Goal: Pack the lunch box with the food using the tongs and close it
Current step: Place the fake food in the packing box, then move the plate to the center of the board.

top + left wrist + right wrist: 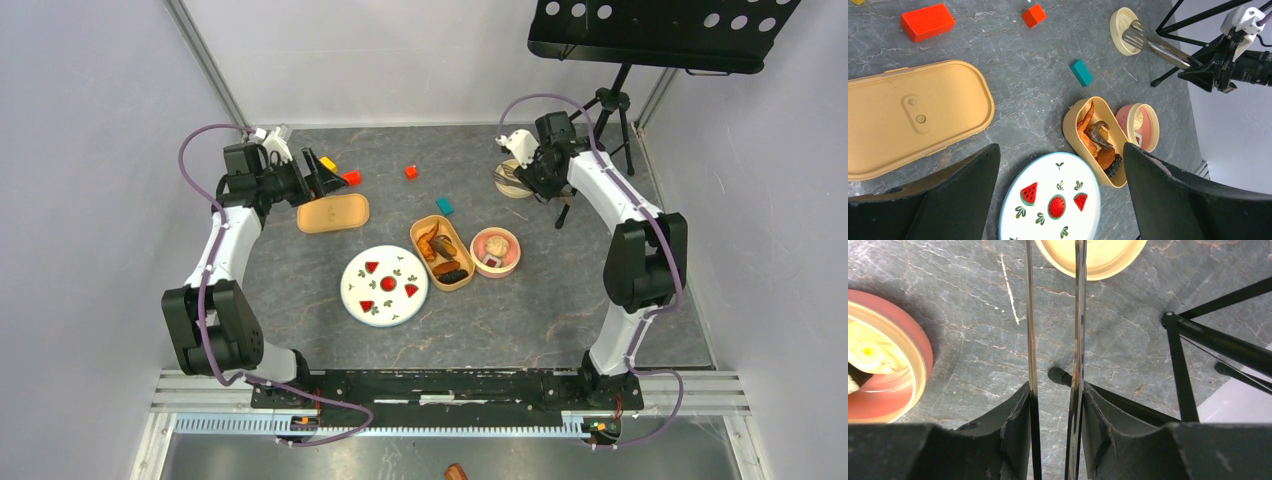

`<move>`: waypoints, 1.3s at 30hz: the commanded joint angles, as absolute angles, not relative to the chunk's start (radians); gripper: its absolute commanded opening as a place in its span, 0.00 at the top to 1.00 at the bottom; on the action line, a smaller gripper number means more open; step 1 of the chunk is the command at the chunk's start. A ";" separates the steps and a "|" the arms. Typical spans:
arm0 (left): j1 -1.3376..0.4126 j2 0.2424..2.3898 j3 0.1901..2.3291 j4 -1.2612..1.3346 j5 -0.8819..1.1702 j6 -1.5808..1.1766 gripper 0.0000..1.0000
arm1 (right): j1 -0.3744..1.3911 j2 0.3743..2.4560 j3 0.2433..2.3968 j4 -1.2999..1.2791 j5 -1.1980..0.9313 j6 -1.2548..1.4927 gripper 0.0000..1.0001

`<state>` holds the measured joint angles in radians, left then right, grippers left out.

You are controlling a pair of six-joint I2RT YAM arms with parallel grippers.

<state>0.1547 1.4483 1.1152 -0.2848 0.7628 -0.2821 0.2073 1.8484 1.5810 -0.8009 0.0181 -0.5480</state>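
The tan oval lunch box (425, 229) stands mid-table holding orange-brown fried chunks and a dark ridged piece (1095, 137). Its lid (333, 213) lies apart at the left, below my open left gripper (318, 172), whose fingers (963, 190) are empty. A pale rice ball (493, 244) sits in a pink bowl (512, 262). Red wedges (388, 284) are printed on the white plate (350, 290). My right gripper (1055, 390) is shut on the tongs (1079, 315), whose two arms stay a little apart. The tong tips reach over a small cream dish (1122, 25).
Red cubes (351, 178) (411, 171), a yellow one (328, 163) and a teal one (444, 205) lie at the back. Black tripod legs (1198, 335) stand right beside my right gripper, under a black perforated panel (650, 30). Grey walls close in both sides.
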 commanded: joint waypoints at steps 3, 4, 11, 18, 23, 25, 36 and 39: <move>0.150 1.450 1.161 -0.279 0.762 -0.238 0.02 | 0.209 1.849 1.603 -0.806 -0.040 -0.566 0.59; 0.150 1.451 1.161 -0.279 0.762 -0.238 0.02 | 0.210 1.849 1.600 -0.805 -0.041 -0.567 0.60; 0.150 1.452 1.159 -0.280 0.767 -0.245 0.02 | 0.219 1.759 1.606 -0.781 -0.186 -0.566 0.59; 0.150 1.435 1.137 -0.279 0.765 -0.255 0.02 | 0.395 1.604 1.445 -0.695 -0.445 -0.652 0.58; 0.152 1.428 1.120 -0.246 0.761 -0.304 0.02 | 0.587 1.581 1.295 -0.600 -0.461 -0.686 0.58; 0.151 1.423 1.119 -0.247 0.761 -0.305 0.02 | 0.645 1.585 1.240 -0.545 -0.463 -0.686 0.58; 0.152 1.377 1.090 -0.322 0.751 -0.258 0.02 | 0.795 1.633 1.047 -0.203 -0.405 -0.565 0.54; 0.151 1.365 1.085 -0.337 0.749 -0.247 0.02 | 0.830 1.668 1.033 -0.146 -0.369 -0.535 0.53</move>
